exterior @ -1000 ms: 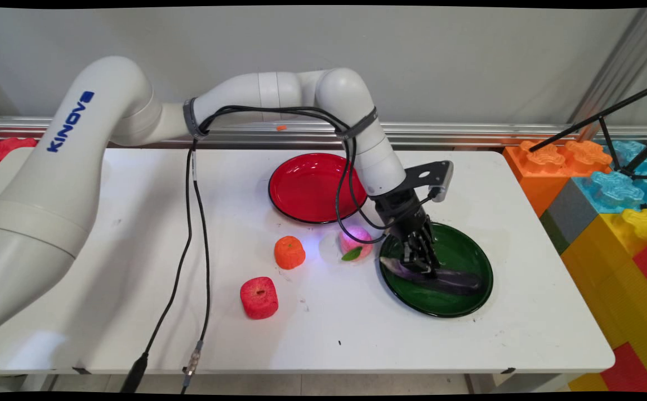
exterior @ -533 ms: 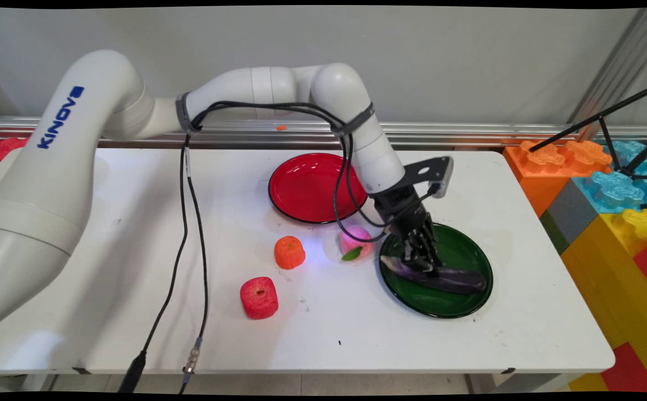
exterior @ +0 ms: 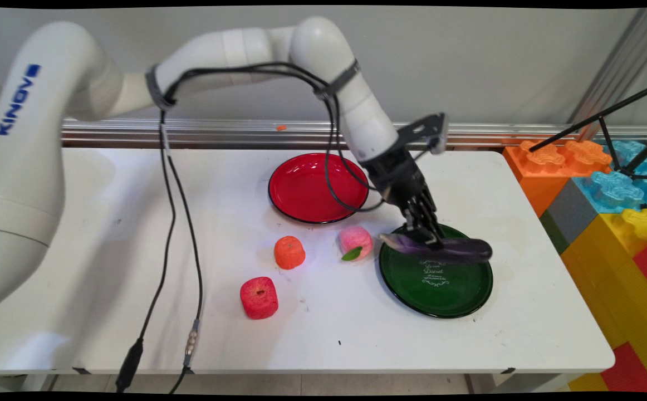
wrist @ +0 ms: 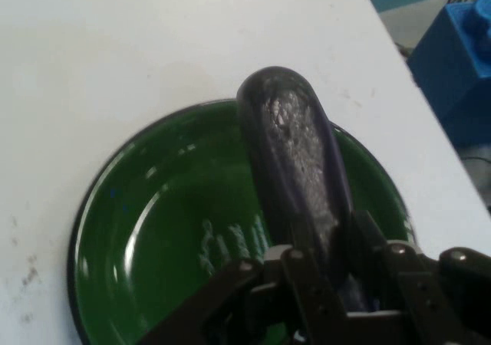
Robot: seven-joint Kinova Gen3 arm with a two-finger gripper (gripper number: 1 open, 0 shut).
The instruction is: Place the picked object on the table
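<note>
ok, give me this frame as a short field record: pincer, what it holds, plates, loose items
pincer: shut on the eggplant, near its stem end
eggplant: purple, held roughly level, clear above the green plate
green plate: bare, white lettering showing at its centre
red plate: bare, behind and left of the green plate
loose items: pink peach with a leaf, orange fruit, red apple, all on the white table

The main view stands above the table's near side, looking down across it toward the wall. The hand view sits on the hand, looking close along the fingers. Both share the green plate and purple eggplant.
</note>
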